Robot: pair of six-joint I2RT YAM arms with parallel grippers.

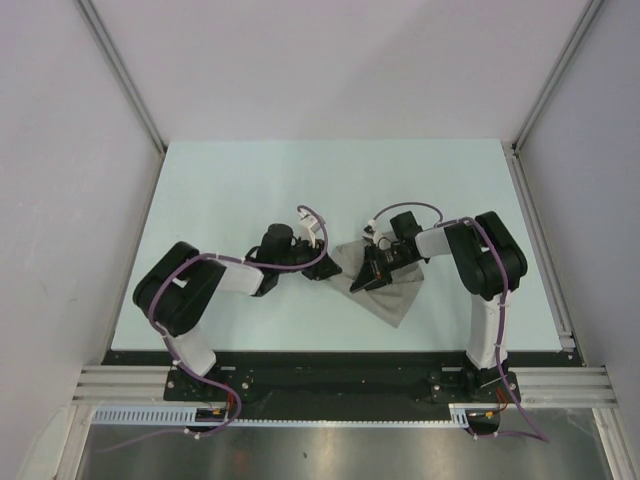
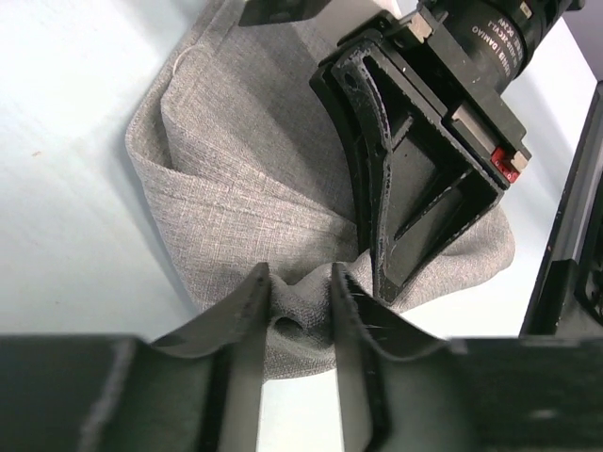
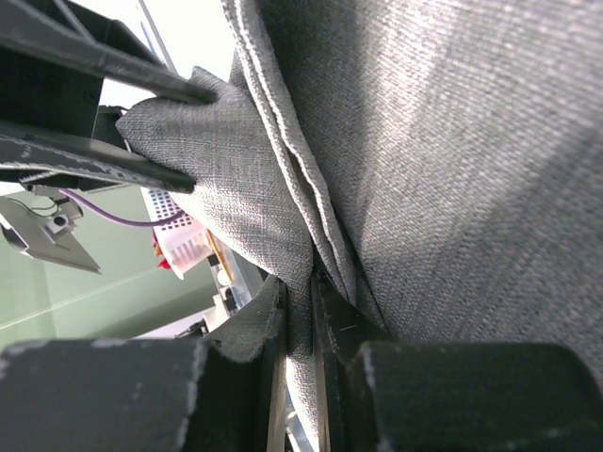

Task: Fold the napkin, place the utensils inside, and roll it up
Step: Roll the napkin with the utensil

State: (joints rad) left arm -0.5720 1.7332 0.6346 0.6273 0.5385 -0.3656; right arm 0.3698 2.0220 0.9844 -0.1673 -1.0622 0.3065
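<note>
The grey napkin [image 1: 396,296] lies folded and bunched at the table's middle, partly lifted between both grippers. My left gripper [image 1: 323,270] is shut on a pinched ridge of the napkin's edge; in the left wrist view [image 2: 300,282] the cloth [image 2: 236,188] bulges between the fingers. My right gripper [image 1: 363,279] is shut on a layered edge of the napkin; in the right wrist view [image 3: 299,287] the cloth [image 3: 452,141] hangs across the frame. The right gripper's body also shows in the left wrist view [image 2: 415,179]. The wooden spoon is out of view.
The pale green table [image 1: 230,190] reaches to white walls at the back and sides. A metal rail [image 1: 540,230] runs along the right edge. The arm bases stand on the dark strip [image 1: 330,370] at the near edge.
</note>
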